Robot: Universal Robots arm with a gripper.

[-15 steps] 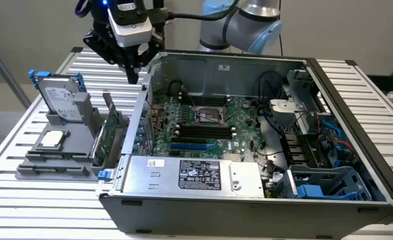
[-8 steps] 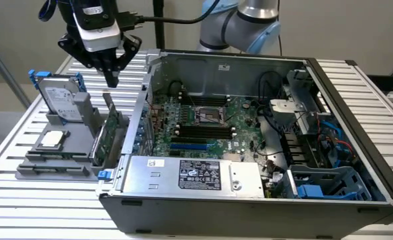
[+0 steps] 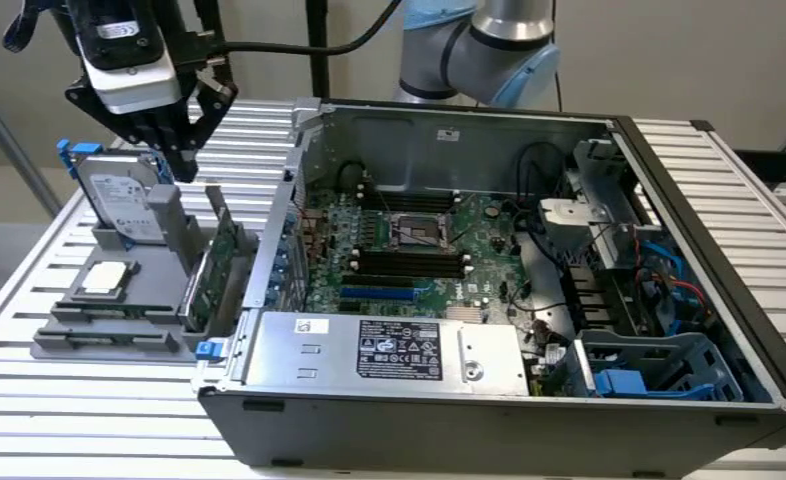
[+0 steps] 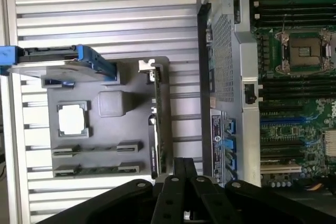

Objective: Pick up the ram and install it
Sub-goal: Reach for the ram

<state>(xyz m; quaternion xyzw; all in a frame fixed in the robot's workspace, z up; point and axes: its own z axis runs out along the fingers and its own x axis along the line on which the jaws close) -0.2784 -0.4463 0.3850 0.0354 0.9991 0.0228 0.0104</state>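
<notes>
Two ram sticks (image 3: 110, 309) lie edge-up in the front slots of a grey holder (image 3: 46, 345) on the exterior view's left. In the wrist view each ram stick (image 4: 97, 149) is a thin green strip between grey clips. My gripper (image 3: 180, 165) hangs above the holder's back end, near the hard drive, well above and apart from the ram. Its fingers (image 4: 178, 182) are shut with nothing between them. The motherboard's empty black memory slots (image 3: 400, 262) lie inside the open computer case (image 3: 500, 400), beside the processor socket (image 4: 304, 51).
The holder also carries an upright hard drive (image 3: 120, 195) with blue rails, a square silver processor (image 3: 106, 278) and a tall green expansion card (image 3: 220, 262) standing next to the case wall. A power supply (image 3: 380, 350) and cables fill the case's front and right.
</notes>
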